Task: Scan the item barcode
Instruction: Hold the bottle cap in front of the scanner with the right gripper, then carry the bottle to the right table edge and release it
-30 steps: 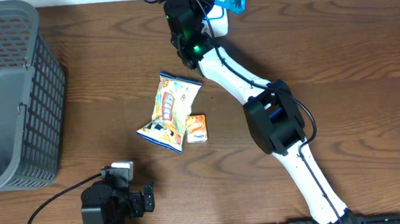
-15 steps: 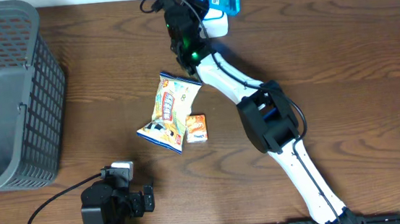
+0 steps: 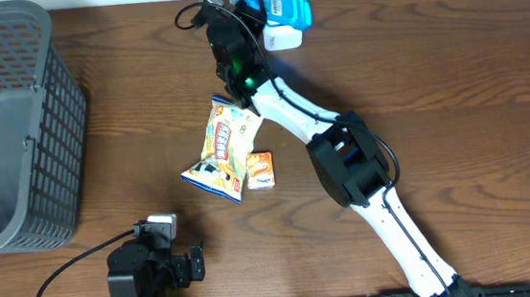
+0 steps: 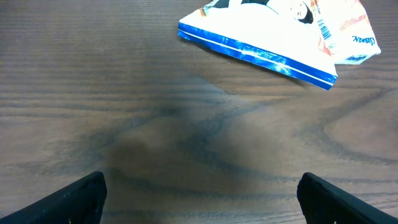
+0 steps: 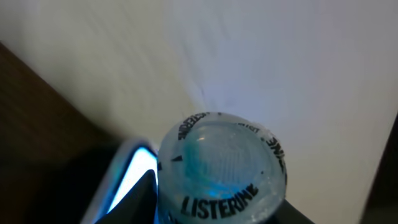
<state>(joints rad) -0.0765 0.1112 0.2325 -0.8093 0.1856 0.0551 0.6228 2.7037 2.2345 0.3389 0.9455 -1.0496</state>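
Among other things, one bottle (image 3: 287, 9), one snack bag (image 3: 223, 148), one basket (image 3: 64, 128).

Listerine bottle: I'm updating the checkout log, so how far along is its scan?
Done: the Listerine bottle is off the table, gripped by the right gripper. In hand: it is held by the right gripper. Left: the scan itself is unconfirmed; snack bag and orange pack lie untouched; left gripper is open, idle.
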